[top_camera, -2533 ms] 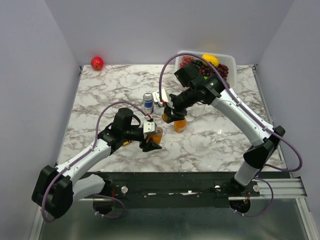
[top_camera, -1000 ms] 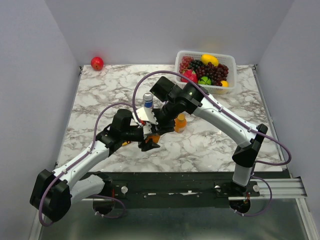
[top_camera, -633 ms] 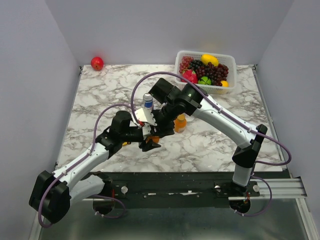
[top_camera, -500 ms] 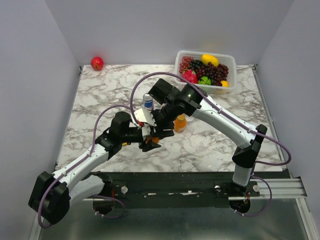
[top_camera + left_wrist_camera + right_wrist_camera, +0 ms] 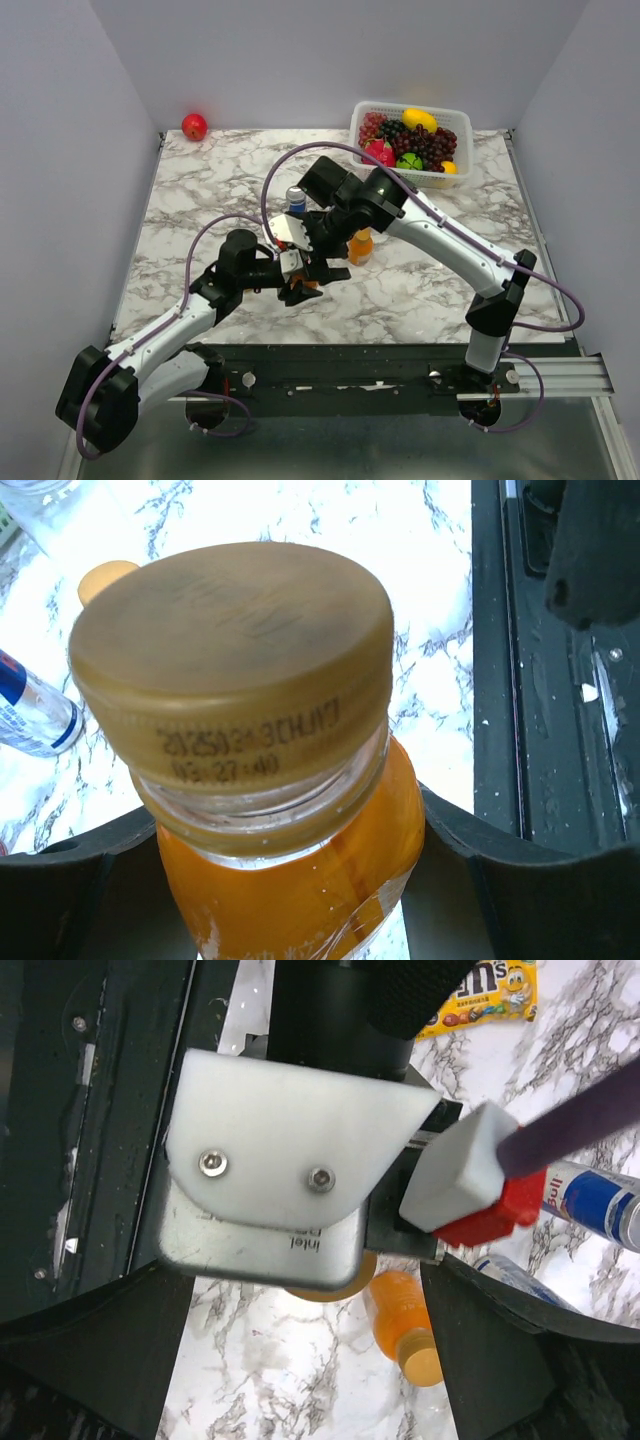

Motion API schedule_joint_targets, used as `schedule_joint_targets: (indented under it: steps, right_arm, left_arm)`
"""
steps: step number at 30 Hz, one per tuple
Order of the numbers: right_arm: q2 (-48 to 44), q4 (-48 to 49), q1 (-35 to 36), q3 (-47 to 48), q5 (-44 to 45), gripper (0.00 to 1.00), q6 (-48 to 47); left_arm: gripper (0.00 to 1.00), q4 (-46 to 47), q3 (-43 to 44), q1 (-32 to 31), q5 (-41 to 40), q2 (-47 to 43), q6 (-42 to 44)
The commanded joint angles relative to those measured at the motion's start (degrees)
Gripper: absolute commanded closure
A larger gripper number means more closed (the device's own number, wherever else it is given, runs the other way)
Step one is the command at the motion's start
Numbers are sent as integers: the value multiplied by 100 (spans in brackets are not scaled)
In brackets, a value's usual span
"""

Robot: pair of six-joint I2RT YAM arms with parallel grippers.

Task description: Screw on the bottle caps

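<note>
Right gripper (image 5: pixel 322 268): fingers spread wide, nothing between them, hanging right over the left arm's wrist. Left gripper (image 5: pixel 297 290): clamped on the belly of the orange bottle (image 5: pixel 290 880), one finger (image 5: pixel 80 900) pressed in on each side. It holds the bottle at the near edge of the marble table (image 5: pixel 200 200), just left of centre.

On that bottle's neck sits the gold cap (image 5: pixel 235 650). From the left wrist it looks a touch crooked over the thread ring, so I'd call it seated rather than wound down.

Here's what matters: the cap lies straight below the right fingers, and the bottle's long axis stands up toward them. So the right arm is the nearer one. It would drop, pinch the cap's rim and twist about that upright axis while the left braces.

Farther out, a second orange bottle (image 5: pixel 360 245) stands just right and beyond. Farther back, a Red Bull can (image 5: pixel 296 200).
</note>
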Motion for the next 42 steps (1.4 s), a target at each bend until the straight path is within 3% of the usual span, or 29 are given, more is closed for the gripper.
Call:
schedule_joint_targets:
  steps: [1,5,8,11,15,22,42]
  right_arm:
    - [-505,31,-228,25,-115,0,279]
    - [-874,118,-1052,51,-1245,0,797]
    - [-858,678,-1607,-10,-1881,0,1736]
    - [-831,1390,-1653,-150,-1611,0,2581]
    - [-638,1789,-1653,-55,-1935,0,3266]
    - [-400,1728,-1565,-247,-2357,0,3339]
    - [39,1578,-1161,-309,-1716,0,3321]
  left_arm:
    - [100,416,-98,105,9,-173,-385]
    - [100,460,-169,158,62,-235,-429]
    - [100,486,-125,167,106,-261,-587]
    - [100,670,-72,167,114,-332,-789]
    - [100,785,85,167,167,-323,-1027]
    - [100,645,226,167,202,-305,-983]
    - [100,785,314,158,264,-358,-1089]
